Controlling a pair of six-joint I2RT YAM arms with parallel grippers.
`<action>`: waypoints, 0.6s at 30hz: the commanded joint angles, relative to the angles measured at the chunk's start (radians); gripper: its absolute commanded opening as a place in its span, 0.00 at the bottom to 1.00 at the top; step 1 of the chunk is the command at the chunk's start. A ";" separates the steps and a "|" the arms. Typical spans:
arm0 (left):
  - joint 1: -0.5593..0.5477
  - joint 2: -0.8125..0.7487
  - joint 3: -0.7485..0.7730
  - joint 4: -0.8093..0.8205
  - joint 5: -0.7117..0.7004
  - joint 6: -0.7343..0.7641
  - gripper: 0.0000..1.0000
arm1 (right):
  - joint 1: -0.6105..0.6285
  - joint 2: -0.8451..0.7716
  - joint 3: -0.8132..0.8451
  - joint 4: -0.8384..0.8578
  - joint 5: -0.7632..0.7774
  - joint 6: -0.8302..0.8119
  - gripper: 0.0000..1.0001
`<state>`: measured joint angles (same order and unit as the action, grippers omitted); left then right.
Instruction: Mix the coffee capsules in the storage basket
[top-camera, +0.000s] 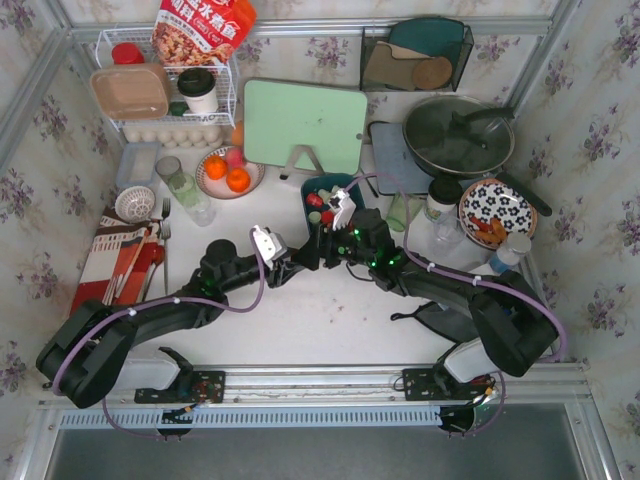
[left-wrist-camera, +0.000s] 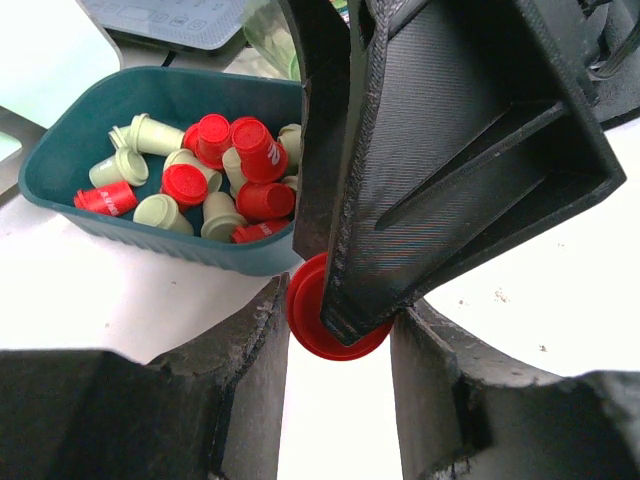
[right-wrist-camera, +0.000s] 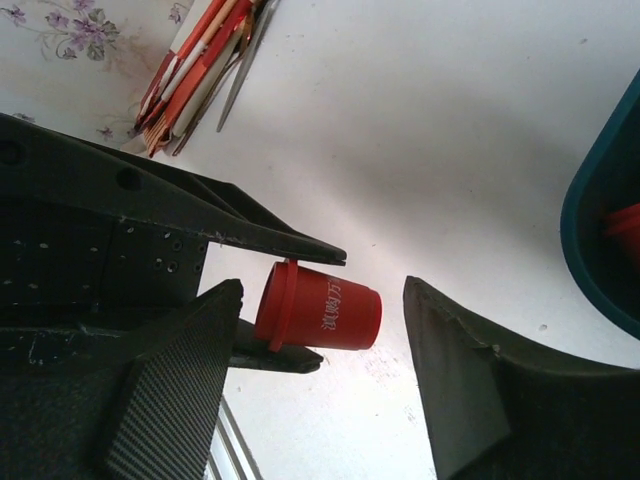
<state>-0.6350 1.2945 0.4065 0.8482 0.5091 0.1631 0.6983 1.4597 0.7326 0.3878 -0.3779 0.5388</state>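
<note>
My left gripper (left-wrist-camera: 340, 345) is shut on a red coffee capsule (left-wrist-camera: 322, 335), pinching it at its rimmed end well above the table. My right gripper (right-wrist-camera: 322, 300) is open and straddles the same capsule (right-wrist-camera: 330, 318). Its carbon finger (right-wrist-camera: 190, 370) is close to the rim, and the other finger (right-wrist-camera: 450, 360) stands clear of the narrow end. The teal storage basket (left-wrist-camera: 60, 170) sits just beyond, holding several red and pale green capsules (left-wrist-camera: 215, 180). From above, both grippers (top-camera: 315, 255) meet just in front of the basket (top-camera: 312, 184).
Behind the basket stands a green cutting board (top-camera: 305, 125); a plate of oranges (top-camera: 228, 172) and glass cups (top-camera: 185, 185) are to its left. A pan (top-camera: 458, 135), a patterned bowl (top-camera: 497, 212) and bottles fill the right. Cutlery on a cloth (top-camera: 125, 255) lies at the left.
</note>
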 joint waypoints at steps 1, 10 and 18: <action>0.000 -0.007 0.006 0.094 -0.036 0.013 0.37 | 0.005 0.006 -0.004 -0.023 -0.059 0.008 0.70; 0.000 -0.018 0.031 0.026 -0.084 0.003 0.47 | 0.006 0.001 0.020 -0.057 -0.055 0.006 0.49; 0.000 -0.029 0.040 -0.010 -0.123 -0.009 0.84 | 0.005 -0.042 0.035 -0.098 0.091 -0.020 0.44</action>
<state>-0.6350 1.2774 0.4358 0.8021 0.4248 0.1619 0.6998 1.4395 0.7506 0.3428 -0.3649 0.5457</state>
